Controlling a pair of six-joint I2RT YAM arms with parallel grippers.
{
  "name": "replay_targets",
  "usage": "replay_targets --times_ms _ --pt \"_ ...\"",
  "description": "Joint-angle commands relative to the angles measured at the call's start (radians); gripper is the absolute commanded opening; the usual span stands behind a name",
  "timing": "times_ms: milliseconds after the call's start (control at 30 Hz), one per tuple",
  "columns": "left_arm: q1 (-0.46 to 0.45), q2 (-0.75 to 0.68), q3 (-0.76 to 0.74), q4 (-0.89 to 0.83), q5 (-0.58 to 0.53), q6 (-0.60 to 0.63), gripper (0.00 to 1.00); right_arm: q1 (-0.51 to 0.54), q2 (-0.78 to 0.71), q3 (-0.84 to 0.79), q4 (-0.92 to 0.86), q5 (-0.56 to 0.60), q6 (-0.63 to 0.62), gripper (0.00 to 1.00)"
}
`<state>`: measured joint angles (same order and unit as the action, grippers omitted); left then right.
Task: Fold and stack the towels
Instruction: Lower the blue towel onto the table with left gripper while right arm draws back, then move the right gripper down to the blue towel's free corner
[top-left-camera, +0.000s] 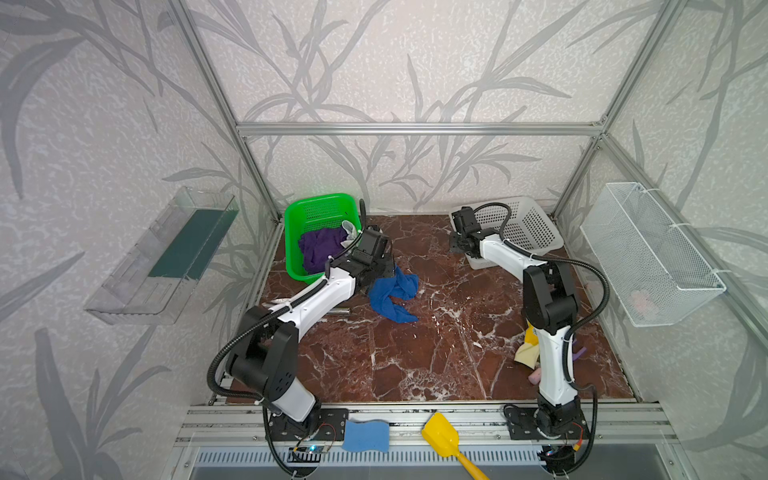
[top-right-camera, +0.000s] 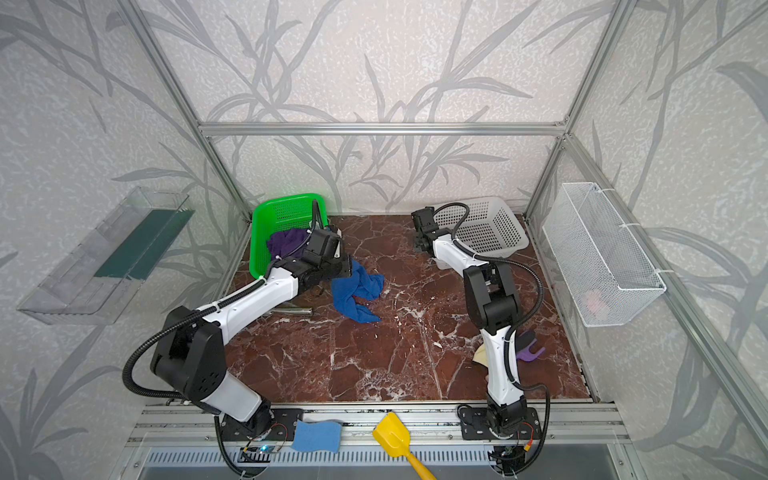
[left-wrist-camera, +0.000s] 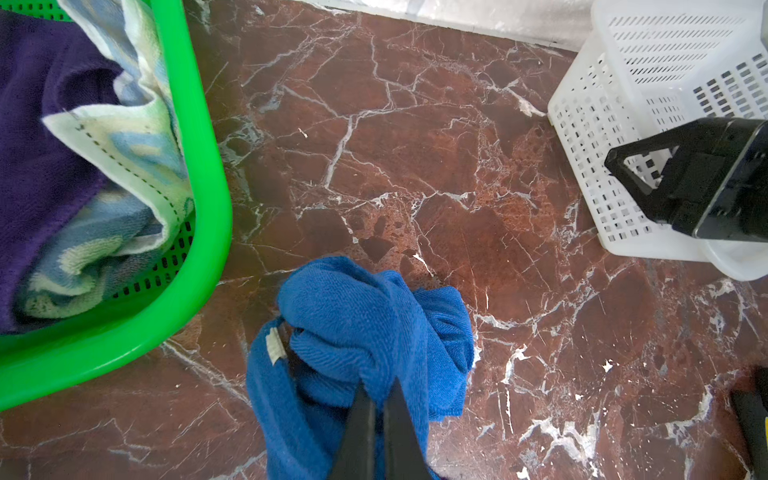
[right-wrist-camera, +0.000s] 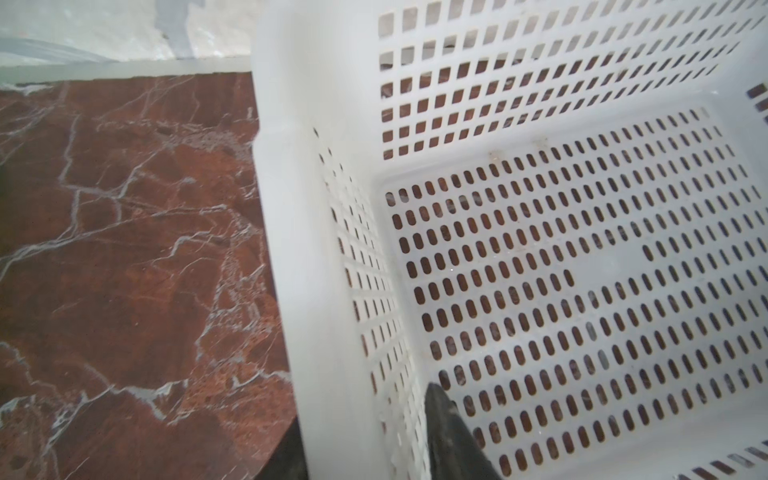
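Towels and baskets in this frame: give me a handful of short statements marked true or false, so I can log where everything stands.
1. The blue towel is out of the baskets, crumpled and unfolded. True.
2. The purple towel sits in the white basket. False: it is in the green basket.
3. The left gripper has its jaws shut on the blue towel. True.
4. The white basket holds a folded towel. False: no towel shows in it.
5. The printed cream towel lies against the purple towel in the green basket. True.
6. The right gripper hangs over the blue towel. False: it is at the white basket, jaws either side of its wall.
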<state>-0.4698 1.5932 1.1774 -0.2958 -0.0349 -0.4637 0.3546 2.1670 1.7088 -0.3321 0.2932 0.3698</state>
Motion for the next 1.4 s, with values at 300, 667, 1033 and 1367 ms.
replay_targets --times_ms 300,667,1033,1367 --pt "-0.011 0.025 0.065 -0.009 0.015 0.016 0.0 -0.043 -0.086 -0.076 0.137 -0.065 -0.118 0.85" --pt "-0.035 0.057 0.149 -0.033 0.094 0.065 0.0 0.059 -0.397 -0.41 0.346 -0.36 -0.383 0.87" --pt "-0.033 0.066 0.173 -0.099 0.042 0.029 0.0 0.213 -0.446 -0.576 0.392 -0.47 -0.407 0.84" --pt "-0.012 0.143 0.191 -0.192 -0.105 0.028 0.0 0.325 -0.39 -0.641 0.369 -0.526 -0.353 0.72"
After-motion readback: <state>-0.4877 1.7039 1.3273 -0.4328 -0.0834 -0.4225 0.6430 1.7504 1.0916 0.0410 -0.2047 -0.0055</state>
